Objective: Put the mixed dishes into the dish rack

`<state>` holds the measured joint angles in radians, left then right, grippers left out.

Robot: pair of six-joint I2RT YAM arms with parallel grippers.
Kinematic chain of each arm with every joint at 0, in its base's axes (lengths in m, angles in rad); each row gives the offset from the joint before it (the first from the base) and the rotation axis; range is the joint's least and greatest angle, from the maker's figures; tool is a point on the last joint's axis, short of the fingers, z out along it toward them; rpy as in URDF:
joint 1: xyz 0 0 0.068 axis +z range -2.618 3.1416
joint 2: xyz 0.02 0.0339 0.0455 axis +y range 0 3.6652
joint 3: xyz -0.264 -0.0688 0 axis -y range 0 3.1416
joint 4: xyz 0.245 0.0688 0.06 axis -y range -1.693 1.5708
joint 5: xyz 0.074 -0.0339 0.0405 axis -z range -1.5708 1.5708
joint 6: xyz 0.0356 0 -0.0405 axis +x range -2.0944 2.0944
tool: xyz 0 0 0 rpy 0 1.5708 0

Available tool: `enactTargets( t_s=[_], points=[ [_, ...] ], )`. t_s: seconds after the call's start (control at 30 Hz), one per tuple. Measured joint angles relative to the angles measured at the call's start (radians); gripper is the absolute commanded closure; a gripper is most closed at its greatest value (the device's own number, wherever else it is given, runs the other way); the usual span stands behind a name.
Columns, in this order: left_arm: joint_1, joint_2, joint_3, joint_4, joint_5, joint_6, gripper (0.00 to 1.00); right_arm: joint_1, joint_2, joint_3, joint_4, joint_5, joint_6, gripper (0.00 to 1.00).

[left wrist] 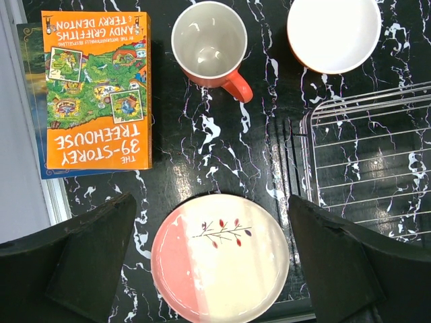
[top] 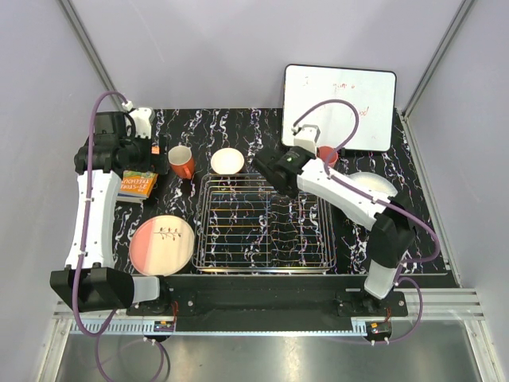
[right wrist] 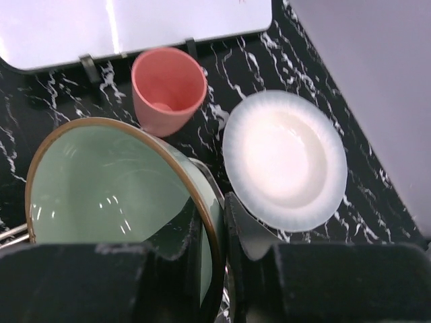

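My left gripper [left wrist: 210,205] is open and empty. It hangs high up behind the pink-and-cream twig plate [left wrist: 220,257], which lies flat at the table's front left [top: 162,243]. The orange-red mug [left wrist: 209,46] and the orange bowl with a white inside [left wrist: 333,32] stand behind it, the mug left of the silver dish rack [left wrist: 363,145] and the bowl behind the rack's left end. My right gripper [right wrist: 221,208] is shut on the rim of the pale green bowl [right wrist: 101,182], over the rack's far right corner [top: 278,169]. The small pink cup [right wrist: 168,89] and the white plate [right wrist: 284,159] sit on the table beyond it.
A green-orange book [left wrist: 97,87] lies at the far left beside the mug. A whiteboard [top: 340,95] leans at the back right, just behind the pink cup. The rack [top: 265,268] holds no dishes that I can see.
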<state>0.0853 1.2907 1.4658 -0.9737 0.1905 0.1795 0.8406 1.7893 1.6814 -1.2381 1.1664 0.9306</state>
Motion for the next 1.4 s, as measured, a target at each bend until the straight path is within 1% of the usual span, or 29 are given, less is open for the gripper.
enactTargets(
  t_s=[0.1,0.23,0.43,0.53,0.63,0.73,1.03,1.27,1.3,1.37,1.4],
  points=[
    [0.000,0.000,0.000,-0.001,0.003,0.000,0.01,0.009,-0.004,-0.091,-0.047,-0.024,0.120,1.00],
    [0.000,0.000,0.000,-0.001,0.004,0.000,0.01,0.017,-0.023,-0.192,-0.086,-0.076,0.195,1.00],
    [0.000,0.001,0.000,-0.002,0.008,0.000,0.01,0.028,-0.124,-0.264,-0.095,-0.116,0.203,1.00],
    [0.000,0.006,0.002,-0.002,0.014,-0.002,0.01,0.031,-0.196,-0.282,-0.102,-0.122,0.170,1.00],
    [-0.001,0.016,0.007,-0.003,0.022,-0.012,0.01,0.032,-0.232,-0.313,-0.104,-0.128,0.134,1.00],
    [-0.006,0.021,0.008,-0.004,0.031,-0.022,0.01,0.037,-0.212,-0.328,-0.119,-0.140,0.103,1.00],
    [-0.021,0.024,0.039,-0.029,0.037,-0.023,0.01,0.063,-0.040,-0.338,-0.108,-0.128,0.070,1.00],
    [-0.025,0.049,0.064,-0.032,0.038,-0.023,0.01,0.072,-0.006,-0.339,-0.105,-0.120,0.060,1.00],
    [-0.025,0.051,0.064,-0.032,0.039,-0.023,0.01,0.076,0.004,-0.339,-0.105,-0.119,0.060,0.98],
    [-0.026,0.055,0.064,-0.035,0.040,-0.023,0.01,0.093,0.043,-0.339,-0.106,-0.112,0.055,0.85],
    [-0.026,0.055,0.064,-0.035,0.041,-0.023,0.01,0.106,0.069,-0.339,-0.109,-0.110,0.051,0.77]
  ],
)
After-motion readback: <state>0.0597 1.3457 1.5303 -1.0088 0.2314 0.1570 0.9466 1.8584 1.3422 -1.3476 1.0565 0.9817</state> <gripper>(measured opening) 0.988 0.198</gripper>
